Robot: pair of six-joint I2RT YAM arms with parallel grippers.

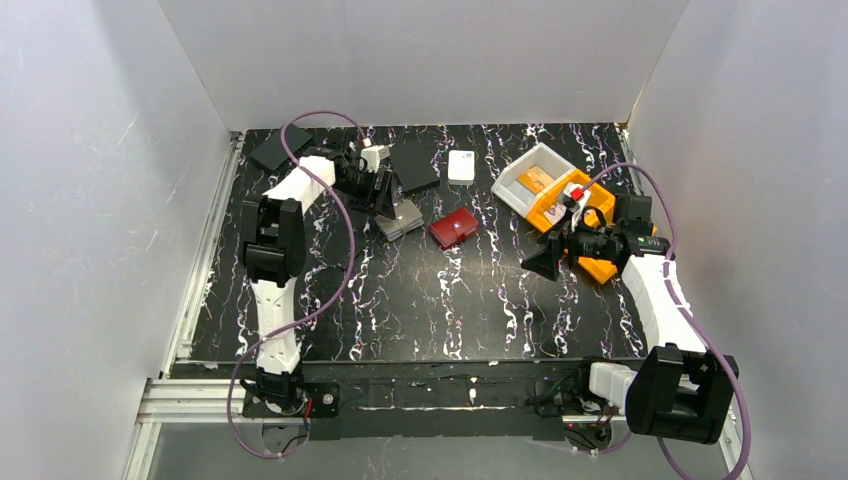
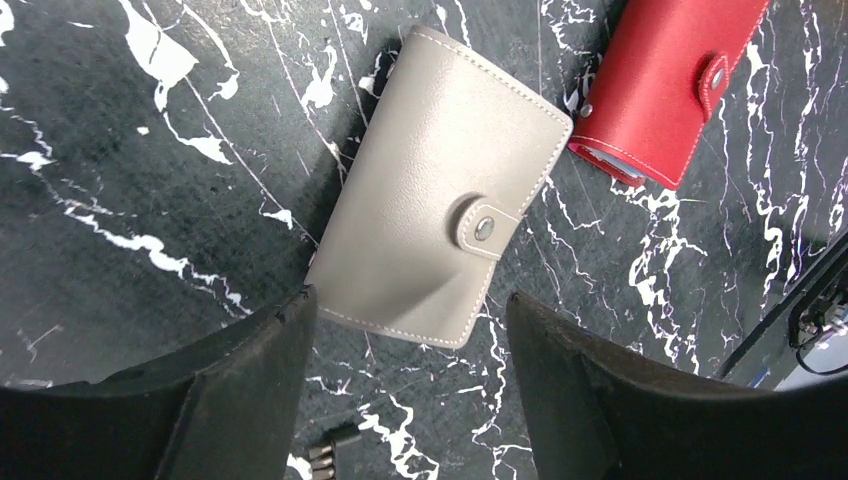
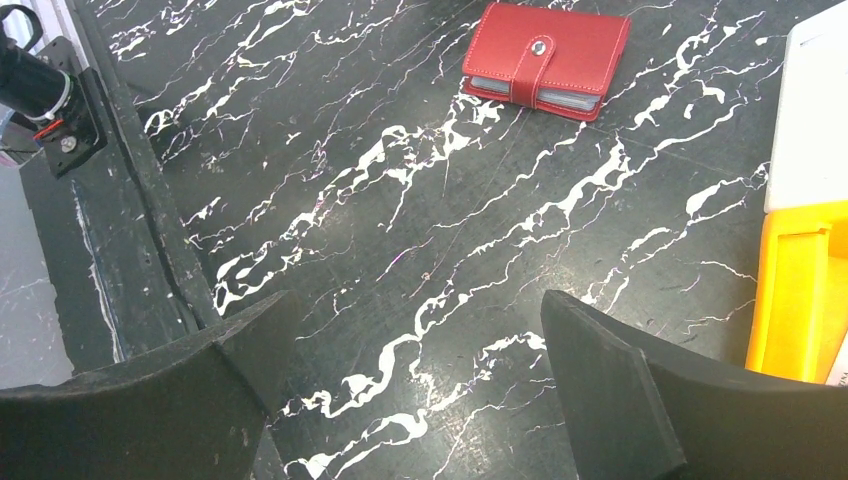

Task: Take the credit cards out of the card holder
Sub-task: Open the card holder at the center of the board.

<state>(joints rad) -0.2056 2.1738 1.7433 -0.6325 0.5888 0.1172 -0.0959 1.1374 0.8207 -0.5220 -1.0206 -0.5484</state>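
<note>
The grey card holder lies flat on the black marbled table, folded shut with its tab snapped. In the top view it sits at the far left-centre. My left gripper is open and empty, hovering just over the holder's left edge, one finger at each side; it also shows in the top view. My right gripper is open and empty above bare table at the right. No credit cards show; the holder's inside is hidden.
A dark red case lies shut just right of the holder, also seen in the right wrist view. Flat black squares and a small white rectangle lie at the back. A white and orange tray stands at the right.
</note>
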